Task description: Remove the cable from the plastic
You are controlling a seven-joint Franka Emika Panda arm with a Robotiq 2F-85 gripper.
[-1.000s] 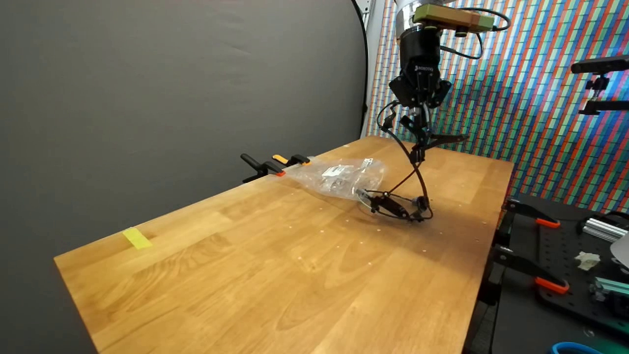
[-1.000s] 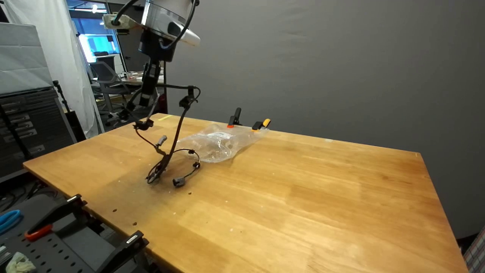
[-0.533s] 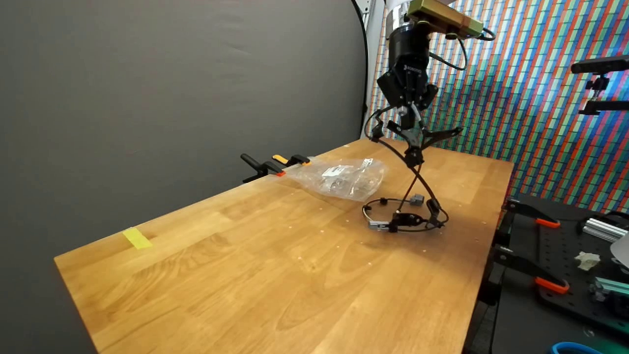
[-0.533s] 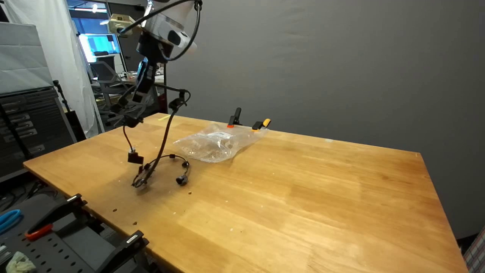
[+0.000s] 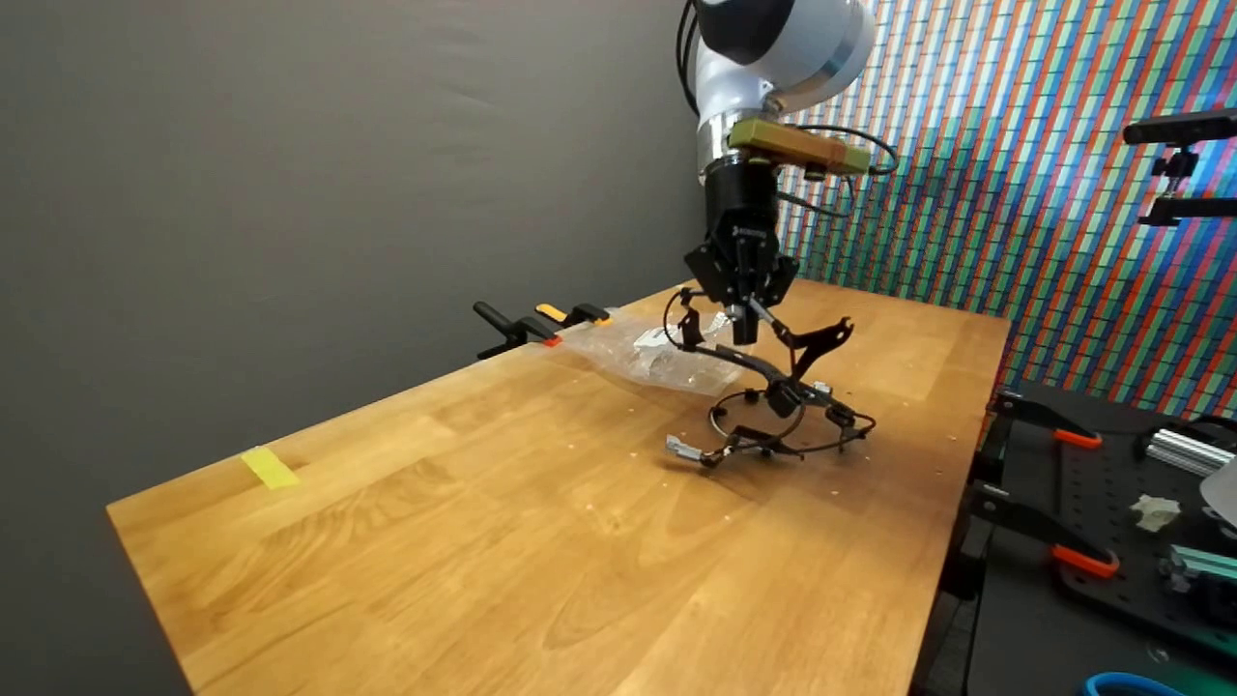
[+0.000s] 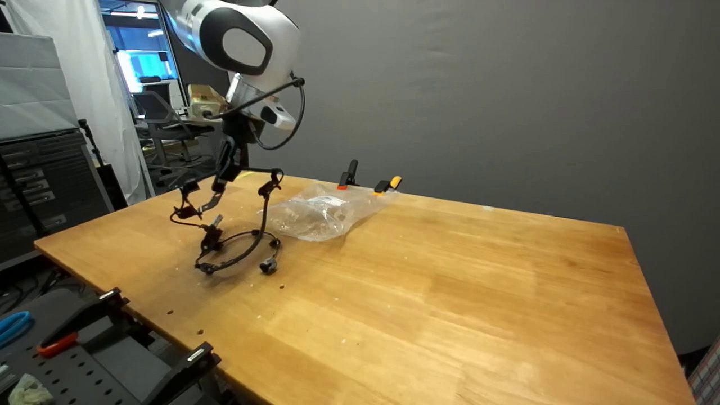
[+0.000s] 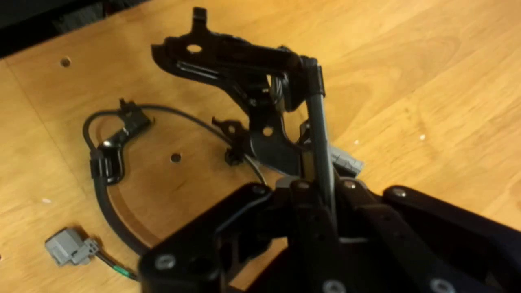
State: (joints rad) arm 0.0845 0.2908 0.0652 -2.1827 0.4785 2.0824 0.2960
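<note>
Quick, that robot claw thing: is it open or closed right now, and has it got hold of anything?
Gripper: closed, holding the cable.

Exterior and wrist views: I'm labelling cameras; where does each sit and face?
Exterior view: off-robot, looking down across the table, multicoloured backdrop at right; arm, gripper show.
Exterior view: off-robot, looking down across the table, chair at left; arm, gripper show.
Wrist view: wrist-mounted, looking down at the cable; gripper shows.
Both exterior views share cable, plastic, grey backdrop.
</note>
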